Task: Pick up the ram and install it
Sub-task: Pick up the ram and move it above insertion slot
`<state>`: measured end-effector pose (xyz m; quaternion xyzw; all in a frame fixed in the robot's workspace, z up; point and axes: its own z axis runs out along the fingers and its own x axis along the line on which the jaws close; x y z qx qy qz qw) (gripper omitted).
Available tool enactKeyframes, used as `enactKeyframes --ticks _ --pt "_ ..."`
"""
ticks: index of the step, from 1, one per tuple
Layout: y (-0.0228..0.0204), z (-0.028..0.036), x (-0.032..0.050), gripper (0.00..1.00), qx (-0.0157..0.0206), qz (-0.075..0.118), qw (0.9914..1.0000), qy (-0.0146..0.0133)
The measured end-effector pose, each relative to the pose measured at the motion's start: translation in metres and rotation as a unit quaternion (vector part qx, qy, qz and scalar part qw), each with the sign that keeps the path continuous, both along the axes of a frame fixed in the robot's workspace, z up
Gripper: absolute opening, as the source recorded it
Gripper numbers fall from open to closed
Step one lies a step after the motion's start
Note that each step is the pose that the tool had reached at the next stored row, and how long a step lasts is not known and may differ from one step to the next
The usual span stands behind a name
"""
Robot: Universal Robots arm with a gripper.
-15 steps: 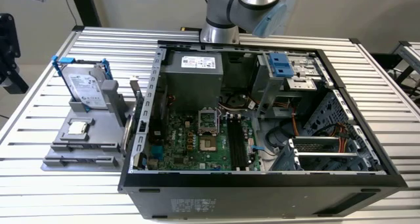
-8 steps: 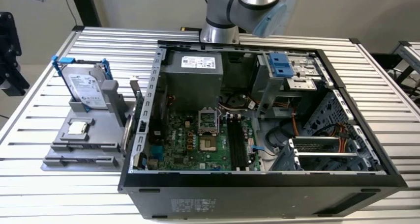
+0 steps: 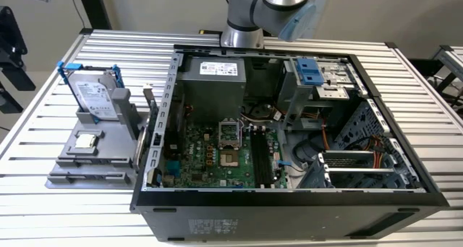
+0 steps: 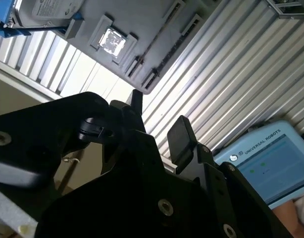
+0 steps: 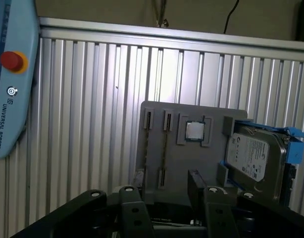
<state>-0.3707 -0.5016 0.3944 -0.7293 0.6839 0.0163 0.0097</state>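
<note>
The ram stands on edge in a slot of the grey holder, at the end away from the hard drive. In both wrist views it shows as a thin line across the holder. My gripper hangs well above the holder, open, with nothing between its black fingers. The dark memory slots lie on the green motherboard inside the case.
The holder also carries a silver hard drive with a blue bracket and a small square processor. A blue teach pendant lies on the ribbed aluminium table. Inside the case are a power supply and drive cages.
</note>
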Motion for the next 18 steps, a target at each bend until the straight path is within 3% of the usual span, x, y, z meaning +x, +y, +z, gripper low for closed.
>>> enactKeyframes --ticks 7,18 --pt "0.0002 -0.0015 0.0000 1.00 -0.0004 -0.002 1.00000 0.0000" --pt "0.0002 -0.0143 0.0000 1.00 -0.0003 -0.011 0.99994 0.0006"
